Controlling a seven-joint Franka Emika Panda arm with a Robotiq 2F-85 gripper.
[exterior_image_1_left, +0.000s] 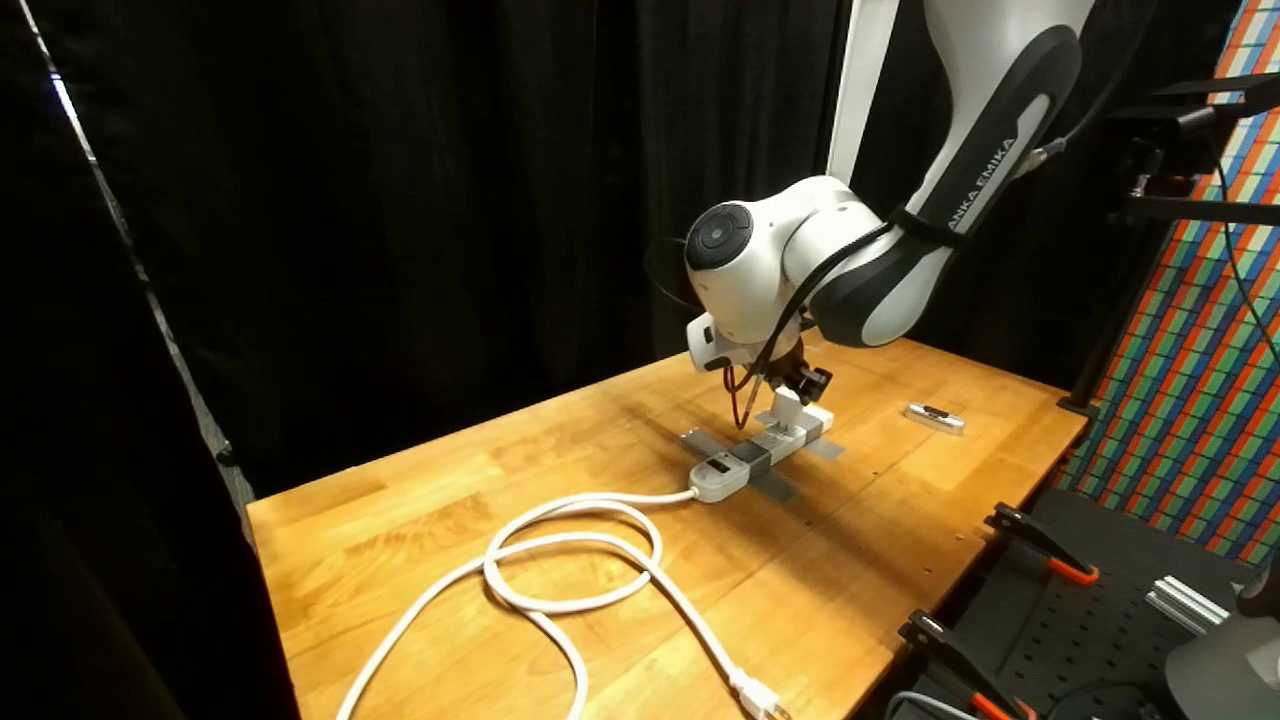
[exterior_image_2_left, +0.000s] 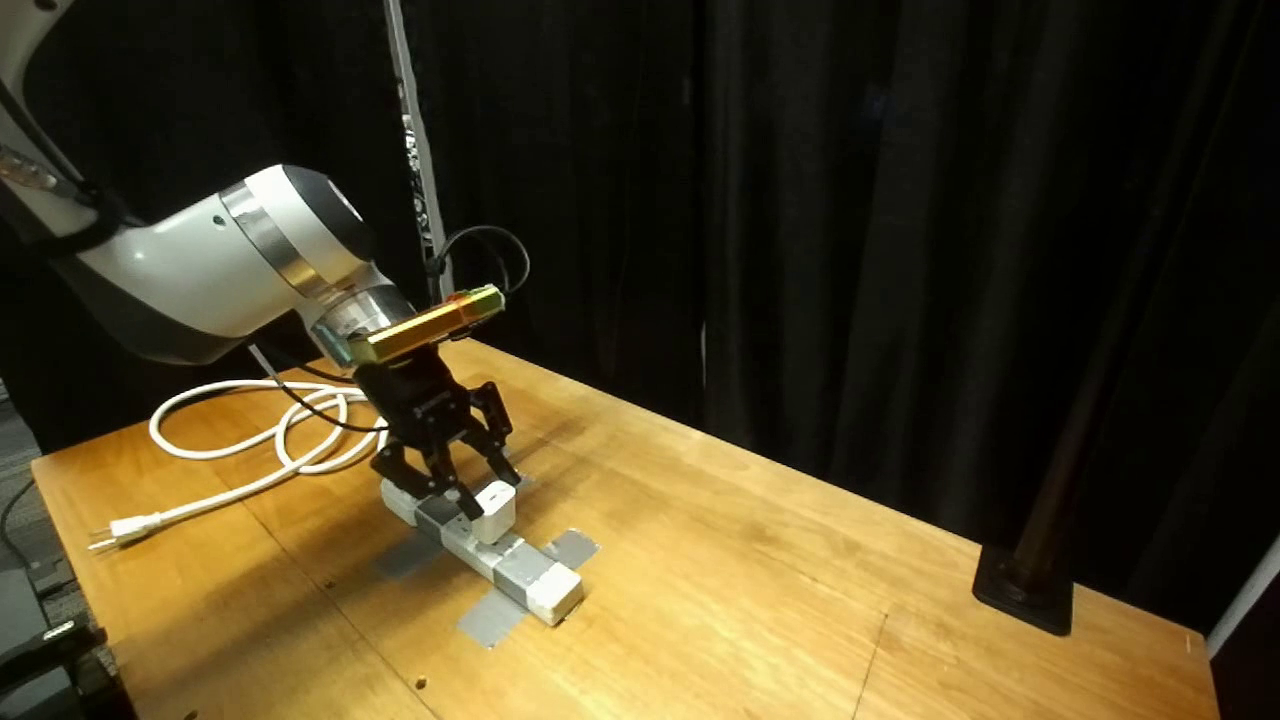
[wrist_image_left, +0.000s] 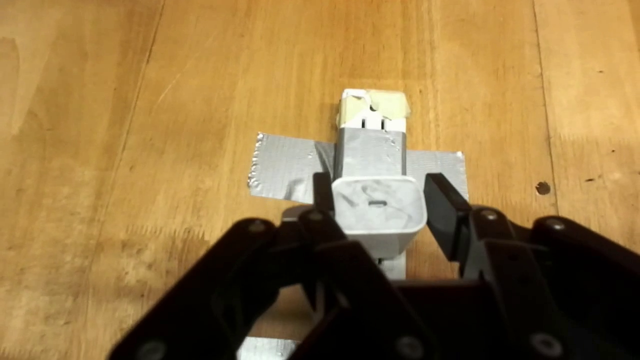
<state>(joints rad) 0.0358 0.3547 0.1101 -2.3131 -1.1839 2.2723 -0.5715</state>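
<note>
Fingers (wrist_image_left: 445, 209) partway apart, white charger (wrist_image_left: 380, 212) between them, cannot tell whether gripped

Smooth plastic charger (wrist_image_left: 379, 216), grained wooden tabletop (exterior_image_2_left: 720, 560), creased silvery tape (wrist_image_left: 282, 165), matt cloth curtains (exterior_image_2_left: 850, 250)

"ANKA EMIKA" runs in white letters along the robot arm (exterior_image_1_left: 975, 170).

The tabletop (exterior_image_1_left: 420, 520) is bright (curtains (exterior_image_1_left: 400, 250) nearly black), the wrist view slightly soft.
</note>
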